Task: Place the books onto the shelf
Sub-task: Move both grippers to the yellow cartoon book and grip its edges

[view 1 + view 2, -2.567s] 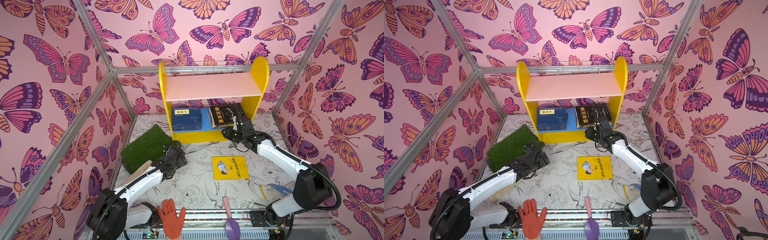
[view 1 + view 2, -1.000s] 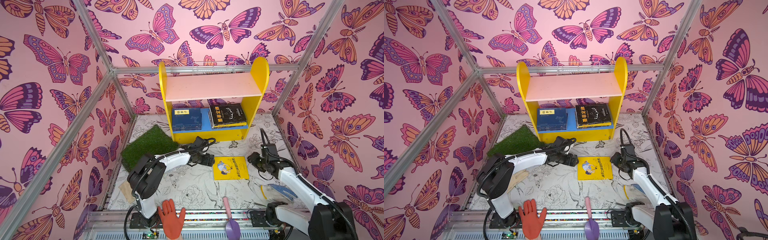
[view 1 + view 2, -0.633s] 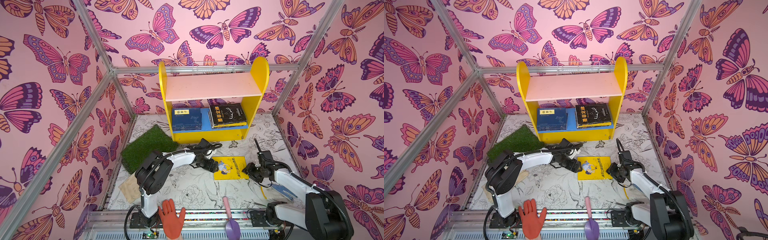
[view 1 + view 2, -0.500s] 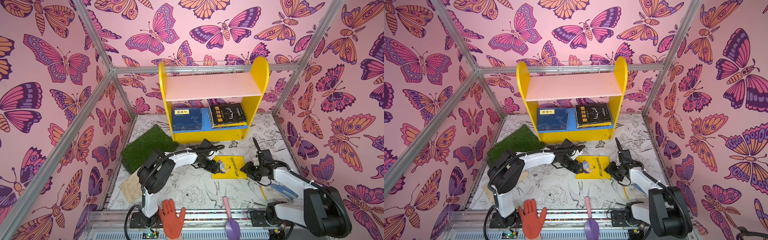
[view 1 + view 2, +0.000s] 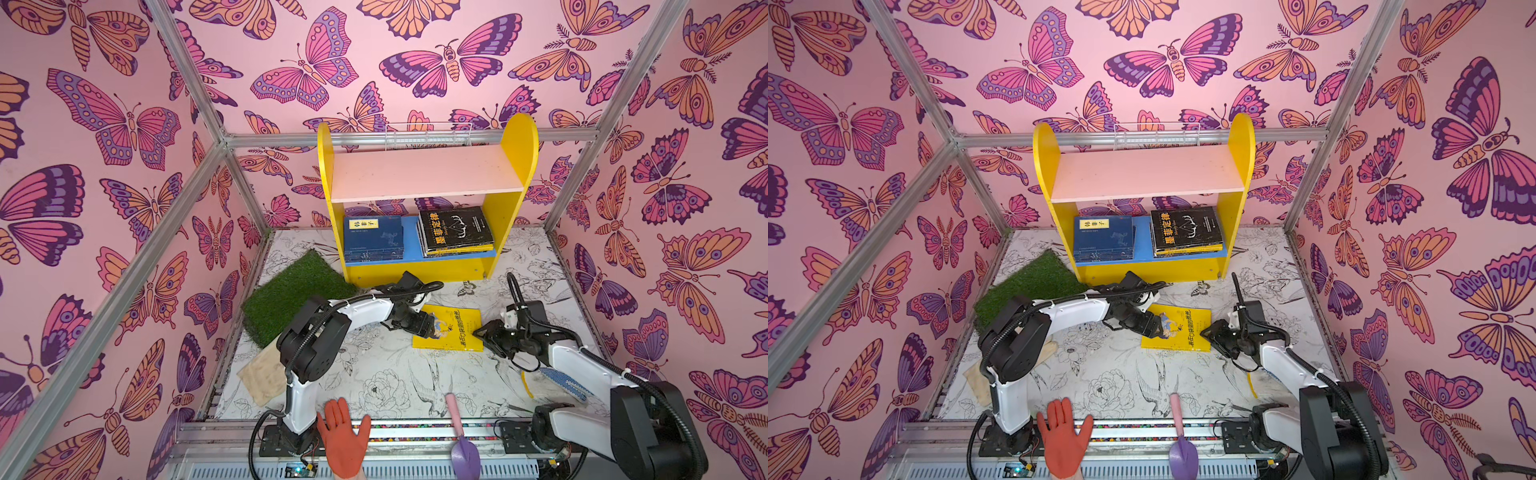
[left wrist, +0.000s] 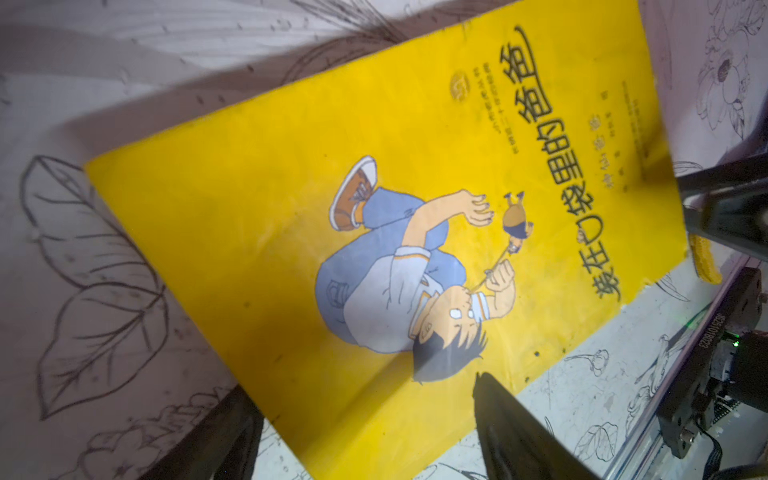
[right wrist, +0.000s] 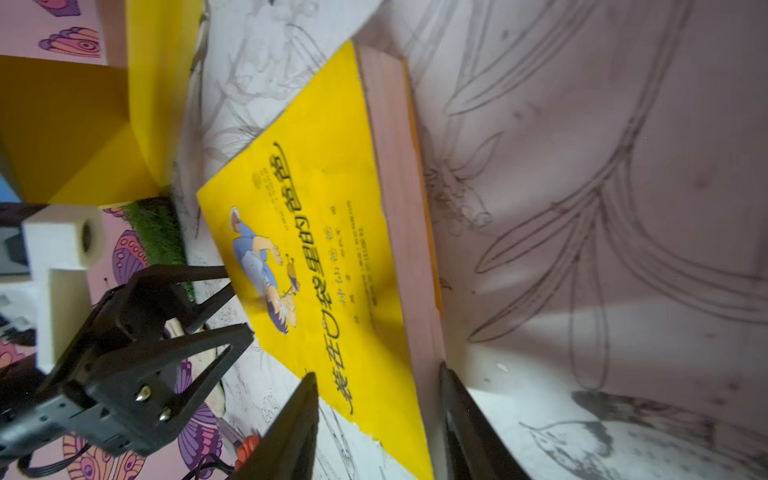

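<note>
In both top views the yellow cartoon book [image 5: 451, 330] lay flat on the flower-printed mat [image 5: 374, 386] just in front of the shelf [image 5: 513, 174], whose blue lower board held 2 stacks of books [image 5: 455, 230]. Only the right wrist view showed its pink page edge between the right gripper's [image 7: 378, 372] parted fingers. The left gripper [image 7: 239, 301] stood spread at the book's opposite side, grasping nothing.

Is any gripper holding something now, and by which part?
Nothing is surely held. The left gripper is open astride one edge of the bright yellow cartoon-cover paperback book; the right gripper flanks the opposite edge, clamped or not I cannot tell.
</note>
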You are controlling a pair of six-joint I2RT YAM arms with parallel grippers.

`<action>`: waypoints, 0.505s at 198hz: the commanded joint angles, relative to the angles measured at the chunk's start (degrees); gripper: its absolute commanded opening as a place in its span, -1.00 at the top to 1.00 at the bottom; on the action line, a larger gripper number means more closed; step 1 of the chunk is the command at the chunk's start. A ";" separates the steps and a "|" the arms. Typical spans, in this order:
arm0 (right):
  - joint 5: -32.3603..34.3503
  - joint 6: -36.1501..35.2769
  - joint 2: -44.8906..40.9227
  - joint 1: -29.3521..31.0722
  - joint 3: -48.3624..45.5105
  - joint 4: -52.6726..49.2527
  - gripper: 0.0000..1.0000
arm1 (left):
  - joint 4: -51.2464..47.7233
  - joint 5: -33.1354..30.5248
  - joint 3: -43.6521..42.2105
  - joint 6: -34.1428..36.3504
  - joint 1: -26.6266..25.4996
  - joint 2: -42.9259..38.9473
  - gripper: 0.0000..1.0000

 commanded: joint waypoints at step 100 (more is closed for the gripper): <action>-4.04 0.81 -3.83 3.88 3.80 5.13 1.00 | 5.06 13.64 -6.52 -2.88 4.14 0.83 -0.58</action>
